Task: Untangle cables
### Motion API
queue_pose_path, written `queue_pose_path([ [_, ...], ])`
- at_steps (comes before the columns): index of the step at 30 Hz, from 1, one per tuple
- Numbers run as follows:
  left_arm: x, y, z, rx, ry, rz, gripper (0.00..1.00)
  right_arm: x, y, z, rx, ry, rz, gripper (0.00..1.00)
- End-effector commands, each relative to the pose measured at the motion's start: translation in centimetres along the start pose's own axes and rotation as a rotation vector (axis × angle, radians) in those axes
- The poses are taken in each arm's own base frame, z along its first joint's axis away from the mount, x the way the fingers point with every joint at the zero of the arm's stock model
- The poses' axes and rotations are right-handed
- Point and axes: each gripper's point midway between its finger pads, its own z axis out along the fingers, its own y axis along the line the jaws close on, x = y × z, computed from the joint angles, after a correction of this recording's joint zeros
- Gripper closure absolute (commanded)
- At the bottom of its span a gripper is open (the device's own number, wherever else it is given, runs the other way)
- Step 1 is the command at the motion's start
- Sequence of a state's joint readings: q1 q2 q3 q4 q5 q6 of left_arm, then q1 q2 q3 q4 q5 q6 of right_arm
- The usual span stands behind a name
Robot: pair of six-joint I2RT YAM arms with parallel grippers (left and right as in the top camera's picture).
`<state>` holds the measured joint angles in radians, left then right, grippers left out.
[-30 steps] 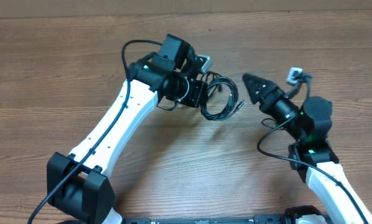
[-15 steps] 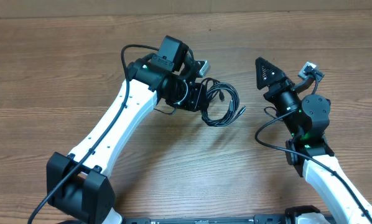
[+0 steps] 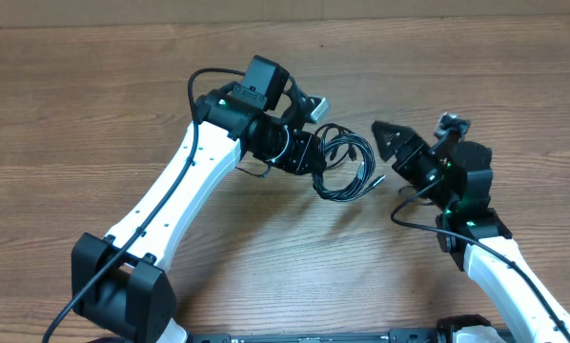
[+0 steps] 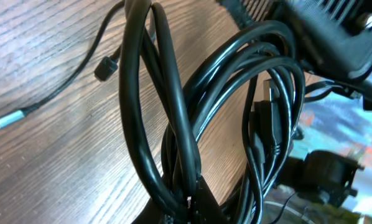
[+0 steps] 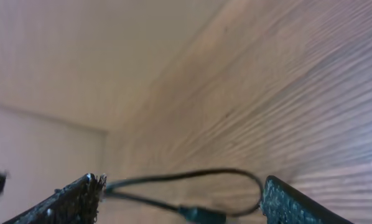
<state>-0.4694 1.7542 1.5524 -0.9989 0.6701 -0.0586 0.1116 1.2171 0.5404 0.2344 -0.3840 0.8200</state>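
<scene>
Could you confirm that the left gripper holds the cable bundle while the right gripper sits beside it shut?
Not quite: the right gripper is open, its fingers wide apart in the right wrist view. The left gripper does hold the cable bundle.

left end effector (image 3: 310,152) holds cables (image 3: 335,150) just beside right end effector (image 3: 381,130).

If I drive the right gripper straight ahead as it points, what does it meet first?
The right gripper would likely meet a loop of the thin black cables, just ahead between its fingers; depth unclear.
</scene>
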Motion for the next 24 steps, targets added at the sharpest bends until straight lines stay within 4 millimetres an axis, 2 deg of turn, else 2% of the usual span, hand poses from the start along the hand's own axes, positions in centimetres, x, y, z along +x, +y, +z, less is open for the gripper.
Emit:
queue_pose_path([
  [1, -0.6, -1.6, -1.0, 0.041, -0.034, 0.171, 0.96, 2.1, 2.3, -0.3, -0.126, 0.129, -0.097, 0.19],
  [5, 0.2, -1.3, -1.0, 0.028, -0.009, 0.364, 0.96, 3.7, 3.5, -0.9, -0.212, 0.229, -0.092, 0.20],
  [7, 0.6, -0.8, -1.1, 0.012, 0.008, 0.408, 0.96, 4.0, 3.9, -1.3, -0.248, 0.264, -0.088, 0.25],
  [9, 0.7, -0.1, -1.4, -0.008, 0.015, 0.398, 0.95, 4.2, 4.2, -1.7, -0.278, 0.292, -0.083, 0.36],
  [11, 0.5, 0.6, -1.9, -0.018, 0.005, 0.378, 0.96, 4.6, 4.6, -2.4, -0.325, 0.337, -0.076, 0.53],
  [13, 0.1, 1.8, -2.8, -0.033, -0.019, 0.351, 0.96, 5.4, 5.3, -3.0, -0.374, 0.391, -0.076, 0.57],
  [15, -0.6, 2.2, -3.5, -0.012, -0.057, 0.339, 0.96, 5.9, 5.6, -3.4, -0.399, 0.419, -0.076, 0.62],
  [20, -2.2, 1.5, -5.9, 0.148, -0.180, 0.318, 0.96, 6.0, 5.8, -3.5, -0.407, 0.427, -0.076, 0.69],
  [24, -2.5, 0.2, -7.5, 0.280, -0.236, 0.299, 0.96, 5.5, 5.4, -3.1, -0.379, 0.398, -0.072, 0.75],
])
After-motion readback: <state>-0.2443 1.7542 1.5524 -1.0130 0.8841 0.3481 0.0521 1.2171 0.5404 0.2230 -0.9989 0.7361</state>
